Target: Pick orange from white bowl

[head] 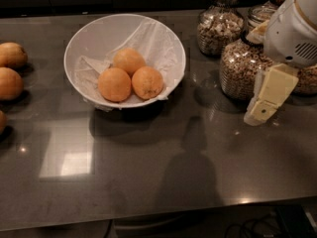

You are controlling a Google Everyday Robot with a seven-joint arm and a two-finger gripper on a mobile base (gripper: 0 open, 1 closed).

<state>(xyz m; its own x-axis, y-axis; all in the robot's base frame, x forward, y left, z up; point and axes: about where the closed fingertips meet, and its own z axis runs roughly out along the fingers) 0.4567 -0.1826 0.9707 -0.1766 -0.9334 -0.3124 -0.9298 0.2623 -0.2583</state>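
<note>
Orange (147,82) first: wide surface (148,172), white bowl (99,33) holding it against two neighbours (114,84), cereal jars (242,68) right, gripper (258,112) beside them, open and empty. Crowded fruit could mean grabbing the wrong one, or clipping jars.

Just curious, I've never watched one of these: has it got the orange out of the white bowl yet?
Nothing done yet. All three oranges lie in the white bowl. The gripper hangs off right by the cereal jars, holding nothing. Reaching, grasping, lifting remain.
</note>
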